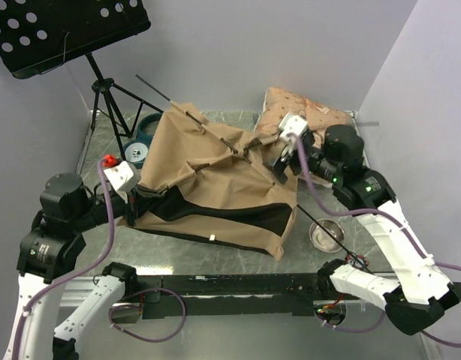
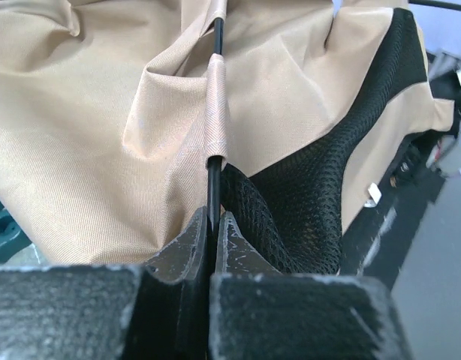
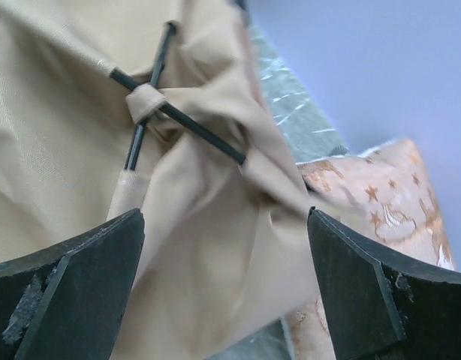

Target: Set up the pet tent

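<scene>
The pet tent (image 1: pixel 208 180) lies slumped in tan folds on the table, its black mesh base panel (image 1: pixel 215 214) along the near side. Thin black poles cross on top (image 1: pixel 242 150) and stick out at the back. My left gripper (image 1: pixel 131 196) is at the tent's left corner, shut on a black pole (image 2: pixel 213 196) where it leaves a fabric sleeve (image 2: pixel 217 112). My right gripper (image 1: pixel 278 171) is open at the tent's right upper edge, its fingers (image 3: pixel 80 285) spread above tan fabric near the pole crossing (image 3: pixel 146 101).
A pinkish star-print cushion (image 1: pixel 305 112) lies at the back right. A blue pet bowl (image 1: pixel 144 135) sits behind the tent's left side. A small metal bowl (image 1: pixel 326 234) stands near right. A music stand (image 1: pixel 65 30) is at the back left.
</scene>
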Available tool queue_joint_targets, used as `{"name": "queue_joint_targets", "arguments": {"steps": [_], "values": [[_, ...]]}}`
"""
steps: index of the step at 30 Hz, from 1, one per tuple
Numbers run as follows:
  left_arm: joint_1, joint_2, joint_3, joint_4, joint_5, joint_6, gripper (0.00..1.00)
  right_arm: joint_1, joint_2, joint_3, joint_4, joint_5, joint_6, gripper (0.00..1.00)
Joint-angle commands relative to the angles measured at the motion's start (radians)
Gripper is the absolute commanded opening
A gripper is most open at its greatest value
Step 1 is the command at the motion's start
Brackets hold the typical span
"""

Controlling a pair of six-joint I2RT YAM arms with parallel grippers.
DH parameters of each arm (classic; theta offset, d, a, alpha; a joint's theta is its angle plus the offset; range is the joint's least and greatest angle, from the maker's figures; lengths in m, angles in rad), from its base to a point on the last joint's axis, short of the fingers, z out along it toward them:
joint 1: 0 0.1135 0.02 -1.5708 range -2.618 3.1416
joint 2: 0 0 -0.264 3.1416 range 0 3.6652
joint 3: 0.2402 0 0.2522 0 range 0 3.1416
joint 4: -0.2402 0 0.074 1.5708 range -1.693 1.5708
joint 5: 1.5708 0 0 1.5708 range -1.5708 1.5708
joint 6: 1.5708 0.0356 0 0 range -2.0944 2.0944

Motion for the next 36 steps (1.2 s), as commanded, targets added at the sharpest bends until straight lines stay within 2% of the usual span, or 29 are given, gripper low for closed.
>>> {"name": "queue_joint_targets", "arguments": {"steps": [1,4,7,9,14,20,23,27,36], "values": [[-0.001,-0.025,-0.062,0.248,-0.08,-0.095,0.01,-0.061,-0.006,0.102,0.074,0.039,0.224,0.95],[-0.001,-0.028,-0.091,0.299,-0.083,-0.095,0.01,-0.092,0.016,0.137,0.085,0.059,0.31,0.96],[0.001,-0.034,-0.103,0.337,-0.1,-0.079,0.01,-0.118,0.04,0.142,0.097,0.099,0.267,0.94],[-0.001,-0.046,-0.117,0.371,-0.111,-0.084,0.01,-0.182,0.071,0.133,0.105,0.153,0.278,0.91],[-0.001,-0.051,-0.142,0.409,-0.083,-0.099,0.01,-0.369,0.227,0.205,-0.023,-0.072,0.402,0.96],[0.001,-0.045,-0.146,0.42,-0.035,-0.098,0.01,-0.382,0.304,0.171,0.066,-0.296,0.473,1.0],[-0.001,-0.048,-0.152,0.426,-0.023,-0.099,0.01,-0.374,0.349,0.166,0.123,-0.335,0.52,1.0],[-0.001,-0.052,-0.151,0.423,-0.003,-0.111,0.01,-0.356,0.418,0.182,0.161,-0.33,0.54,0.99],[-0.001,-0.065,-0.159,0.431,0.008,-0.161,0.01,-0.313,0.452,0.088,0.206,-0.077,0.508,0.98]]}}
